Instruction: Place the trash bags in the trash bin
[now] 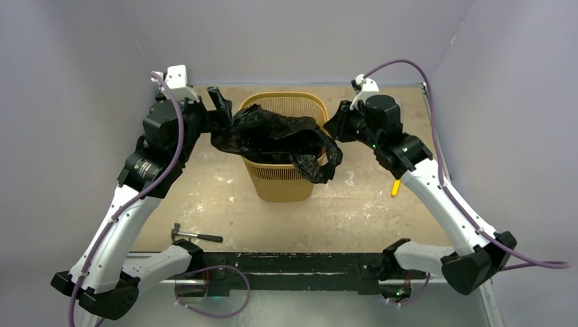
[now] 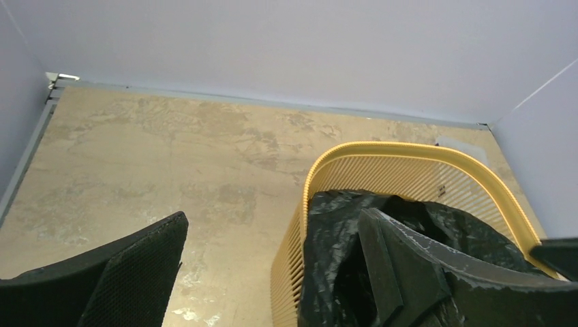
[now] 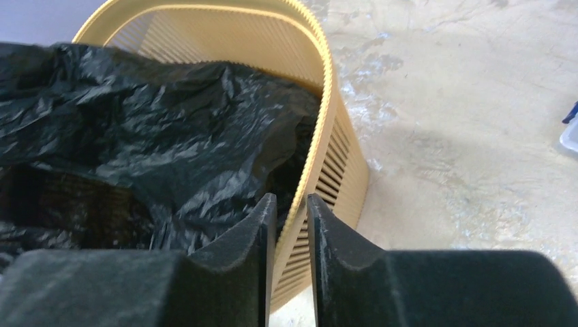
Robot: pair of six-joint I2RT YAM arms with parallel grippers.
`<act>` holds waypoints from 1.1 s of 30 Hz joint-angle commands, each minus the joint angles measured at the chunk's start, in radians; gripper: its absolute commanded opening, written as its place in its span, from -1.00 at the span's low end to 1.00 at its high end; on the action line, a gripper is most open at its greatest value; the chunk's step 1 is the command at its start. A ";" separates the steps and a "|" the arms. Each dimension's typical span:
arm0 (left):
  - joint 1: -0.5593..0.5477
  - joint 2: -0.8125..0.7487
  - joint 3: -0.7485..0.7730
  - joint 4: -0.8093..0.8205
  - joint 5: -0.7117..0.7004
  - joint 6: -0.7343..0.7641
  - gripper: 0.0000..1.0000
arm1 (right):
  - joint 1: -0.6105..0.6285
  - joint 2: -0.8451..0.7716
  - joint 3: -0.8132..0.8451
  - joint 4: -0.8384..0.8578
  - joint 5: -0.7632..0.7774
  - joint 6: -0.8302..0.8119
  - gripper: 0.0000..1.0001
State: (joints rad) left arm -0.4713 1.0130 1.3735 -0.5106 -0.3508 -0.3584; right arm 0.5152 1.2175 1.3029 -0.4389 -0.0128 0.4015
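The orange-yellow mesh trash bin (image 1: 283, 178) stands upright at the table's middle. The black trash bag (image 1: 276, 136) lies crumpled across its mouth, partly inside, with a fold hanging over the front right rim. My left gripper (image 1: 225, 114) is open at the bin's left rim. In the left wrist view (image 2: 272, 218) one finger (image 2: 109, 279) is outside over the table and the other finger (image 2: 409, 266) is inside against the bag (image 2: 334, 238). My right gripper (image 1: 332, 127) is slightly open and opening at the bin's right rim. In the right wrist view (image 3: 291, 204) its fingers stand apart at the rim (image 3: 327, 116), with the bag (image 3: 170, 129) beside them.
A small hammer (image 1: 195, 236) lies near the front left of the table. A short yellow object (image 1: 394, 188) lies right of the bin. A clear and blue thing (image 3: 571, 133) shows at the right edge of the right wrist view. Grey walls close in on three sides.
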 commanded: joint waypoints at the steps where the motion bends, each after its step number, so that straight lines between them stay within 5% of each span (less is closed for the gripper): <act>1: 0.001 -0.023 0.051 0.003 -0.065 0.037 0.92 | 0.005 -0.075 -0.035 0.041 -0.070 0.012 -0.41; 10: 0.001 0.028 0.174 -0.037 0.115 0.259 0.95 | 0.005 -0.150 0.042 0.043 0.044 -0.078 -0.24; 14: 0.000 0.055 0.209 -0.061 0.231 0.348 0.95 | 0.005 -0.188 0.026 0.112 -0.052 -0.126 -0.14; 19: 0.001 0.098 0.256 -0.083 0.438 0.470 0.90 | 0.005 -0.219 0.012 0.175 -0.192 -0.204 0.22; 27: 0.001 0.279 0.461 -0.266 0.610 0.668 0.67 | 0.005 -0.128 0.129 0.029 -0.427 -0.355 0.20; 33: -0.012 0.336 0.518 -0.332 0.649 0.781 0.60 | 0.006 -0.050 0.201 -0.068 -0.306 -0.387 0.21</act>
State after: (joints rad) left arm -0.4721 1.3407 1.8400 -0.7795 0.2348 0.3061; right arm 0.5182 1.1397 1.4399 -0.4248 -0.3546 0.0792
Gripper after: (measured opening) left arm 0.807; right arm 0.604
